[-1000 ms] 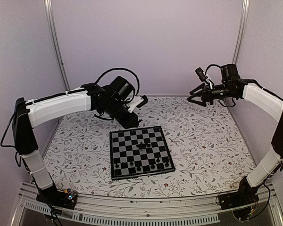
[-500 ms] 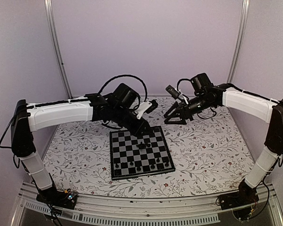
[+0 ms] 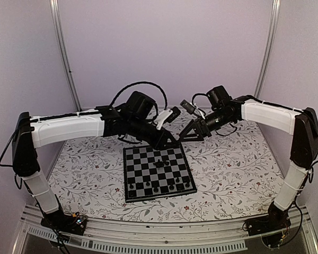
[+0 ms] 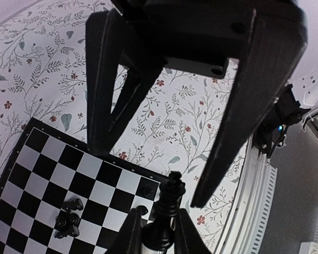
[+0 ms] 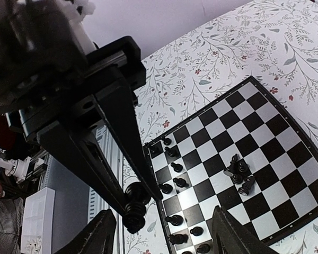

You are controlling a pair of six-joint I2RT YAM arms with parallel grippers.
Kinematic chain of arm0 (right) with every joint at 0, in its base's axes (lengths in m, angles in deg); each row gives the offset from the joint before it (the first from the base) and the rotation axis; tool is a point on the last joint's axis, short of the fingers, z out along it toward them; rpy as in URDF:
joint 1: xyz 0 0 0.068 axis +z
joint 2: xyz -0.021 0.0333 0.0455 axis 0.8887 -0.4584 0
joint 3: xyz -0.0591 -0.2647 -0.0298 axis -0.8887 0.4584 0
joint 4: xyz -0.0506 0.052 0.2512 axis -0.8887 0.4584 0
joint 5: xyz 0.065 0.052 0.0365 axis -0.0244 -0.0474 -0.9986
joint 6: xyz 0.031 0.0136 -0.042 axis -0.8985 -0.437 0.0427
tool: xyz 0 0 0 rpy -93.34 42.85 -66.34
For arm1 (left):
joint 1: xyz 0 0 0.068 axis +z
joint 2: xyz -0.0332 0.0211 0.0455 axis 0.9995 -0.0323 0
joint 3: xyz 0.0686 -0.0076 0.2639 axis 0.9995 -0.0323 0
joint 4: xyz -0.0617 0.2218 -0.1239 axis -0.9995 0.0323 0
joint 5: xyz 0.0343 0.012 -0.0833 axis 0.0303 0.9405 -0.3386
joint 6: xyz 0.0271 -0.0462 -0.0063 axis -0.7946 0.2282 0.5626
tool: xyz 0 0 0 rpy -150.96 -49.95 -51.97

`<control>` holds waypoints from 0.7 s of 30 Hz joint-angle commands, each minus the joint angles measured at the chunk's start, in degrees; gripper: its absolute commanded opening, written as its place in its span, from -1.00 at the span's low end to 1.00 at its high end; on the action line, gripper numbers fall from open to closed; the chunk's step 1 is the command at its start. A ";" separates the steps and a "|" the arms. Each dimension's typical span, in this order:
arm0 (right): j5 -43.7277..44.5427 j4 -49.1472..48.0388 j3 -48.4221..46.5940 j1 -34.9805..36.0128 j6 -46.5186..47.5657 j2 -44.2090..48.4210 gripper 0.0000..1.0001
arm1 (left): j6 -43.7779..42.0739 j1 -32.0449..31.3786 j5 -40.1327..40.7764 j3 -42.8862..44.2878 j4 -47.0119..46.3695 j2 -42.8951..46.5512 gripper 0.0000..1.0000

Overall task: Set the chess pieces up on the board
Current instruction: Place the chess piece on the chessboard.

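Left wrist view: the left gripper [image 4: 159, 228] was clamped on a tall black chess piece [image 4: 168, 203]. Its 2 fingers [image 4: 131, 233] pinched the base, and the crowned top pointed away from the camera. The right gripper [image 4: 148, 177] faced it with jaws wide apart, 1 finger on each side of the piece's top, and neither looked to be touching it. Below lay the chessboard [image 4: 47, 174], with toppled black pieces [image 4: 69, 218] heaped near its middle.

Right wrist view: the right gripper [image 5: 164, 233] was open, with its own fingers [image 5: 102, 235] spread at the bottom of the frame. The left gripper [image 5: 140, 203] pointed in from the upper left, the tall black chess piece [image 5: 132, 214] nipped at its tips and held up off the surface. On the chessboard [image 5: 254, 132] the toppled black pieces [image 5: 238, 172] lay mid-board. Upright black pieces [image 5: 176, 167] stood along the edge nearest the arm bases.

Top external view: the left gripper [image 3: 171, 142] and right gripper [image 3: 184, 136] were tip to tip over the far edge of the chessboard [image 3: 140, 170], towards its far right corner. The held piece was too small to make out here. The upright black pieces [image 3: 156, 189] lined the near edge and the toppled black pieces [image 3: 159, 163] sat mid-board. The chessboard lay flat on the floral table cover [image 3: 233, 159], roughly central and turned slightly against the cover's edges.
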 commanded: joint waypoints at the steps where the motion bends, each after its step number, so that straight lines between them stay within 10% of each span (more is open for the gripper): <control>1: -3.26 -0.65 -0.61 1.52 -0.45 -0.14 0.28 | 0.86 -0.40 -1.25 0.11 -2.55 -0.05 -0.75; 15: -4.85 -0.85 -0.23 2.55 0.10 0.19 -0.73 | 0.56 -0.53 -0.48 0.31 -2.45 -0.84 -0.73; 21: -1.38 -0.52 -0.14 2.56 1.22 1.24 -0.93 | -1.27 -0.53 2.95 -1.01 1.30 0.72 -0.35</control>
